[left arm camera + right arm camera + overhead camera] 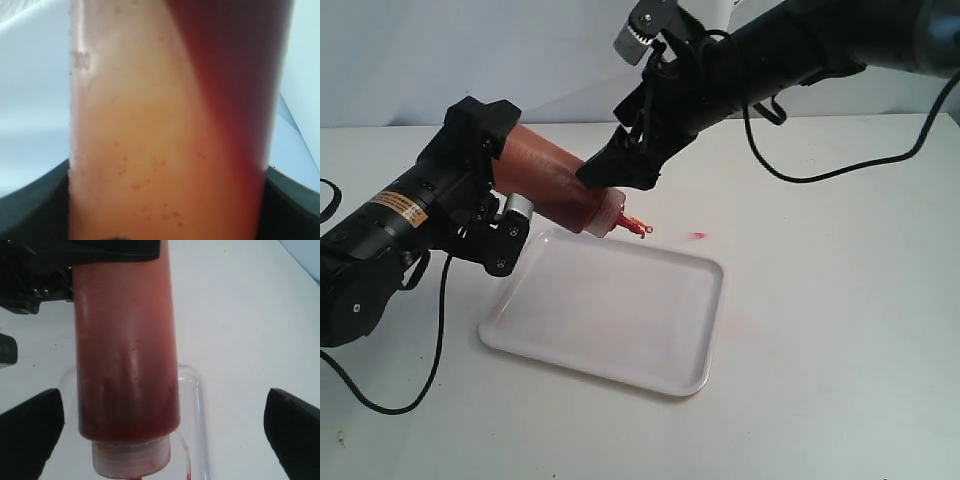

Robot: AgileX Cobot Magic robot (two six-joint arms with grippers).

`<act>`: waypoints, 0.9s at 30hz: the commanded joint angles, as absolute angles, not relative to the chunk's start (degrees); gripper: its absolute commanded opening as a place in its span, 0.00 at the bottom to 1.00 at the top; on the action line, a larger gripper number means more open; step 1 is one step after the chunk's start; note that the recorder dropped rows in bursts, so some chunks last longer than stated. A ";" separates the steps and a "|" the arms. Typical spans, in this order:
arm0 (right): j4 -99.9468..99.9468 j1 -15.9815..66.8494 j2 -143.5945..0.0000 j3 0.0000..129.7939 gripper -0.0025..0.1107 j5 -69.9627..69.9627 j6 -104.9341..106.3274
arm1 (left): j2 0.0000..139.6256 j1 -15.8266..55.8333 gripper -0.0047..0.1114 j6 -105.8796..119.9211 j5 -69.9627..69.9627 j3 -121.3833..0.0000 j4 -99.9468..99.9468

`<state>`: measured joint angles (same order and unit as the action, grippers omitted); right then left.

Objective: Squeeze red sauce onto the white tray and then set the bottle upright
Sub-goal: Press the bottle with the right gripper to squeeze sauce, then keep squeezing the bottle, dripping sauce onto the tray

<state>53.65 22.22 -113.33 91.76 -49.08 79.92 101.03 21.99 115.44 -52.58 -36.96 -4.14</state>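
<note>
squeeze | left tool (495,188) grips bottle (555,185) base, tilted | right tool (618,172) wide open astride it, empty | nozzle (634,226) over tray (700,372): pinch slowly

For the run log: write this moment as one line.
left gripper: holds bottle, tilted nozzle-down | right gripper: open, straddling bottle | white tray: looks clean

Reaches in low from left with left gripper (498,180) clamped on the bottle (555,190); slants down from upper right with right gripper (618,168) spread wide.
</note>
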 commanded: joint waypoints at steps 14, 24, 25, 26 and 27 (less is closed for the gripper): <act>53.08 26.63 -115.33 91.95 0.91 -43.43 81.34 | 100.24 22.34 0.04 114.50 -51.59 -37.60 -5.41; 51.38 30.96 -117.68 91.95 0.91 -35.24 81.33 | 100.24 22.34 0.04 114.50 -54.10 -37.60 -5.41; 51.38 31.14 -117.73 91.95 0.91 -35.01 81.19 | 100.24 22.34 0.04 114.50 -54.22 -37.60 -5.41; 51.38 31.45 -117.97 91.95 0.91 -34.27 80.92 | 100.24 22.34 0.04 114.50 -54.22 -37.60 -5.41; 51.38 31.45 -118.10 91.95 0.91 -33.66 80.26 | 100.24 22.34 0.04 114.50 -54.22 -37.60 -5.41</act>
<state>51.65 31.01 -117.93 91.76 -35.38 81.03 101.03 21.99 115.44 -50.59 -36.96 -4.54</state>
